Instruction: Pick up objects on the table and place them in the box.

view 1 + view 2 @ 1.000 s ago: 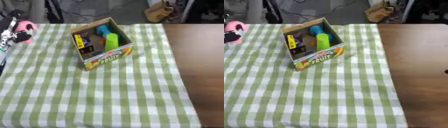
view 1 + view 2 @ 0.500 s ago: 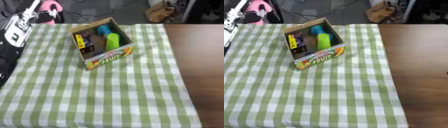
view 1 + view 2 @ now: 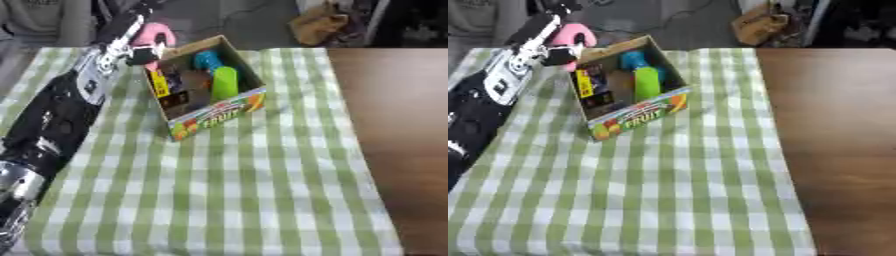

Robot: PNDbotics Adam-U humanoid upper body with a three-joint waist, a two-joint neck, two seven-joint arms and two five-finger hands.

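Note:
An open cardboard fruit box (image 3: 220,113) sits askew on the green checked cloth. Inside it lie a green piece (image 3: 224,82), a blue piece (image 3: 206,59) and dark and yellow packets (image 3: 167,84). My left arm reaches in from the lower left, and my left hand (image 3: 131,46) holds a pink rounded object (image 3: 156,36) in the air just beyond the box's far left corner. The hand's fingers are curled round it. My right hand shows in neither view.
Bare brown tabletop (image 3: 398,125) lies to the right of the cloth (image 3: 219,190). A tan bag (image 3: 322,27) and dark clutter stand on the floor beyond the table's far edge. A person in a light top (image 3: 44,17) sits at the far left.
My left arm has swung right and forward, carrying the pink object from the table's far left edge to the box's far left corner. The box has not moved.

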